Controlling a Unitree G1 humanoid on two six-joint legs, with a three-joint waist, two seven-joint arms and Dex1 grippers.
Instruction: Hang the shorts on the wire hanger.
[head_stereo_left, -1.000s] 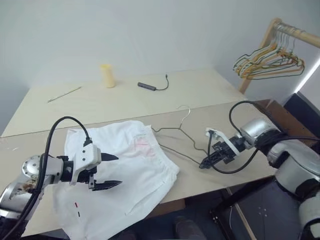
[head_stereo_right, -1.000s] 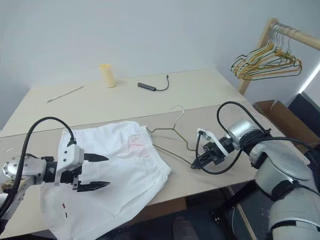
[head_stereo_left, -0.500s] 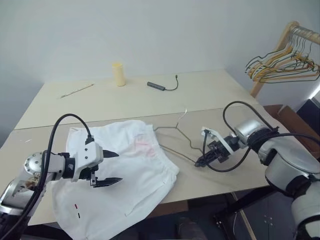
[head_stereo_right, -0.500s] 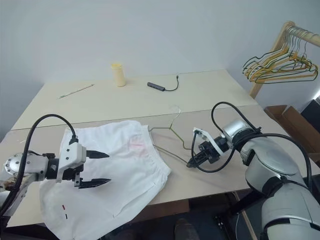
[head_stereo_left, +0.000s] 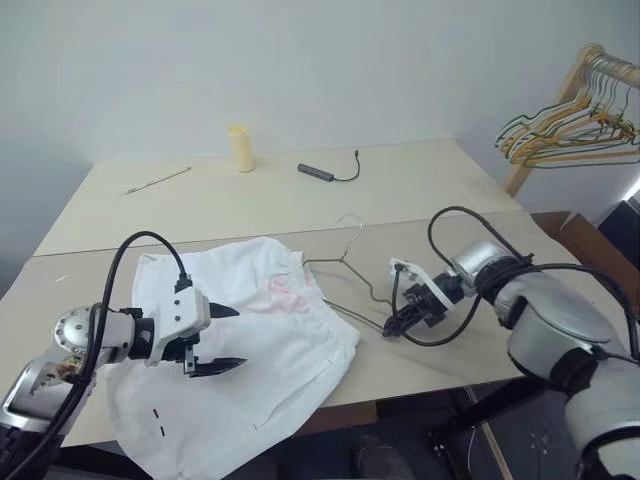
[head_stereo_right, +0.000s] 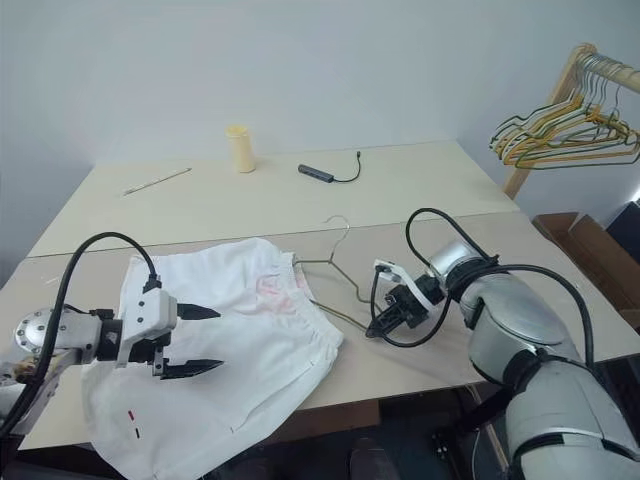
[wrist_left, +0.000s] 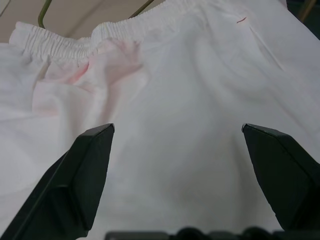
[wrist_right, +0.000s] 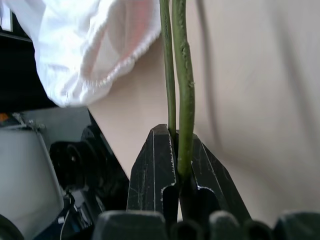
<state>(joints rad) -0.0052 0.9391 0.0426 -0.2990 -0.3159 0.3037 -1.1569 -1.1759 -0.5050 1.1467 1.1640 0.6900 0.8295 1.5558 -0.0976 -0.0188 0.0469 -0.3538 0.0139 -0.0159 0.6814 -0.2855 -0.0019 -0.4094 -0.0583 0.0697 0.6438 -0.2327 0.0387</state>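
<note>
The white shorts (head_stereo_left: 270, 340) lie flat on the table's near left part, with the elastic waistband toward the right and a faint pink print near it. My left gripper (head_stereo_left: 240, 337) hovers open just above the cloth; in the left wrist view its fingertips (wrist_left: 95, 145) stand wide apart over the shorts (wrist_left: 175, 100). The wire hanger (head_stereo_left: 365, 280) lies on the table right of the shorts, its hook pointing away from me and one end tucked at the waistband. My right gripper (head_stereo_left: 390, 328) is shut on the hanger's right corner; its wrist view shows the two wires (wrist_right: 179, 60) pinched between the jaws.
At the back of the table stand a yellow cup (head_stereo_left: 239, 148), a dark adapter with a cable (head_stereo_left: 320, 172) and a thin stick (head_stereo_left: 158, 180). A wooden rack with a bunch of coloured hangers (head_stereo_left: 570, 125) stands at the far right. The table's front edge (head_stereo_left: 420, 385) runs under the near part of the shorts.
The camera has swung, shifting the whole picture. My right gripper has drawn the hanger a little to the left, nearer the shorts' waistband. The left gripper has stayed open over the cloth.
</note>
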